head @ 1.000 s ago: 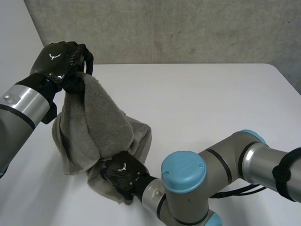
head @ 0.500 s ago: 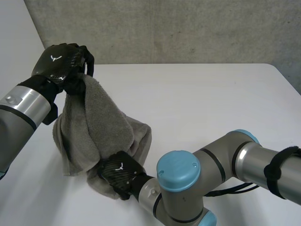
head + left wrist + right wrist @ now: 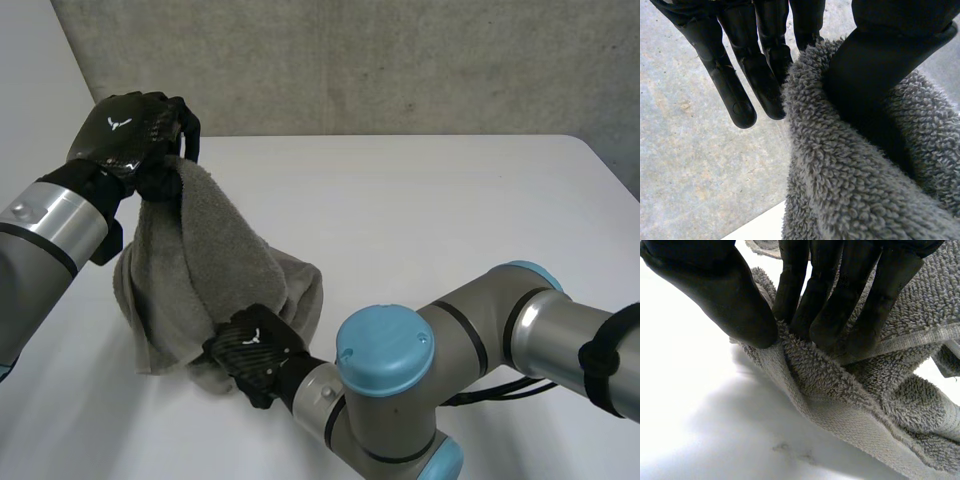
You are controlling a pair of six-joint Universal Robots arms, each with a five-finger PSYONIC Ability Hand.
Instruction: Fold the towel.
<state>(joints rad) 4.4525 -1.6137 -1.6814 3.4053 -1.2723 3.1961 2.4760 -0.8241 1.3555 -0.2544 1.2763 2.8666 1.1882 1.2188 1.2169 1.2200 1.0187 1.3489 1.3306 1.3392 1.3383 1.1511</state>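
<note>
The left hand (image 3: 128, 128) is raised over the far left of the table (image 3: 450, 200) and pinches the top of the grey towel (image 3: 210, 265) between thumb and fingers. The cloth hangs from it in a bunched drape, and its lower part slumps on the table. The right hand (image 3: 255, 355) reaches across to the near left and is closed on the low near edge of that heap. The towel looks like thick terry: soft, limp and grippy rather than slick, with nothing to break. It will likely sag and crumple wherever it is unsupported, so a hold at the corners or along a hem should spread it better than a fistful of the middle. The left wrist view shows what the back of the hand hides from the head view: the thumb (image 3: 880, 70) is sunk in the pile, while the fingers (image 3: 740, 80) run straight along the towel's far side. The right wrist view shows that hand nipping a ridge of terry just beside the flat hemmed band (image 3: 925, 337), close above the table. The head view alone shows how the two holds sit, one high and far, one low and near, with slack cloth between them.
</note>
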